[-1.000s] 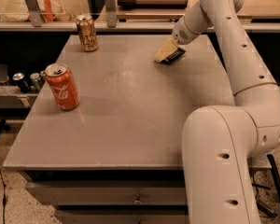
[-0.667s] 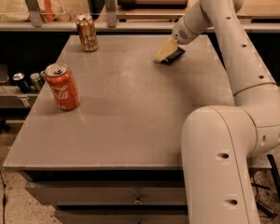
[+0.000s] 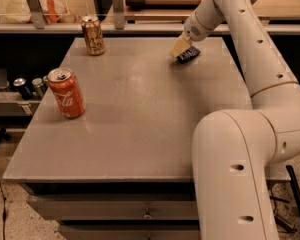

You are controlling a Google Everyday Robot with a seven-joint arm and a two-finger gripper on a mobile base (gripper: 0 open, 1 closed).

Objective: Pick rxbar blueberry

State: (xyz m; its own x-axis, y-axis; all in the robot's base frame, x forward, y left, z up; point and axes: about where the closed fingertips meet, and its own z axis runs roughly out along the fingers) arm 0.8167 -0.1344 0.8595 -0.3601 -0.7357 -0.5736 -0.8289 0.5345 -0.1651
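- Camera view: my gripper [image 3: 182, 49] sits low over the far right part of the grey table [image 3: 140, 129], at the end of my arm, which reaches in from the right.
- The rxbar blueberry [image 3: 191, 54] is right at my gripper. Its dark navy wrapper pokes out to the right from under the tan tip, near the table's back edge.
- My pincer is already clamped on the bar. The tan tip is shut on it.
- Against the frames from a second ago, my arm has shifted upward a little. Gripper and bar are slightly higher at the back right, and my wrist has the same tilt.
- The bar is coming off the surface, though the rise is still slight.
- My reading is that I have grasped the bar and am starting to lift it.
- The red Coca-Cola can [image 3: 66, 93] on the left and the gold can [image 3: 93, 35] at the back left stand upright where they stood before. Both are well apart from my gripper and are no hindrance to raising the bar.
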